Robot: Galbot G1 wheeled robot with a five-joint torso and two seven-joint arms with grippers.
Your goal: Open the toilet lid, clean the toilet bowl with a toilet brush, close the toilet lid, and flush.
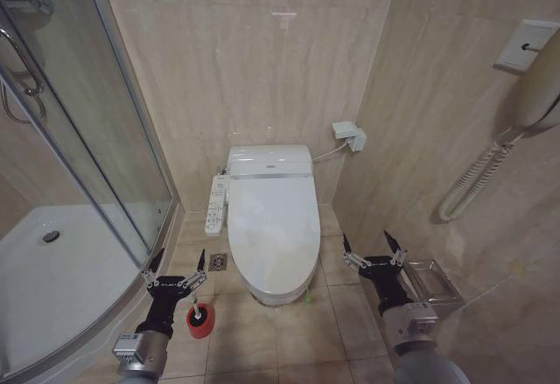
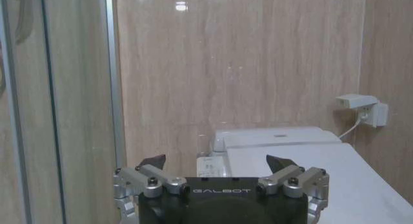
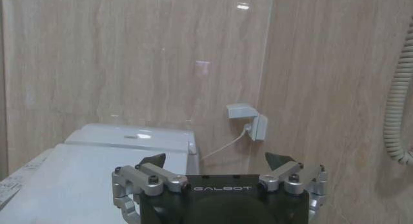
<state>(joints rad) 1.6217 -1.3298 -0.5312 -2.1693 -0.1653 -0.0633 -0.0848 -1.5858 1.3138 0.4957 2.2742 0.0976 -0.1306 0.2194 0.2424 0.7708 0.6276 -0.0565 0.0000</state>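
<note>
**Both arms flanking a closed toilet, before the lid was raised**

The toilet bowl [image 1: 267, 295] stood against the back wall with its long axis running straight away from the robot, the rounded front end nearest the camera and the hinge end at the wall. The toilet lid [image 1: 273, 222] lay flat and shut over it, so the first step of the task was not yet done. A side button panel [image 1: 215, 204] ran along the bowl's left flank, beside the glass shower enclosure [image 1: 79, 157].

The coming move turned on the lid's front edge, which lay between the two arms and slightly nearer the robot than the fingertips of both. The left gripper [image 1: 178, 263] hovered above lid height just left of the bowl's front; the right gripper [image 1: 374, 244] hovered on the opposite side, near a small glass shelf [image 1: 435, 283] on the right wall. Each was about equally close to the lid's front rim, judged from the head view. Both pointed forward toward the back wall, parallel to the lid's long axis, with the jaws spread wide and holding nothing; the wrist views confirmed the parted fingers [image 2: 154, 161] of the left and those [image 3: 153, 159] of the right.

The toilet brush [image 1: 200, 317] sat in its red holder on the floor, directly beneath the left gripper, making that arm the nearer one for it
</note>
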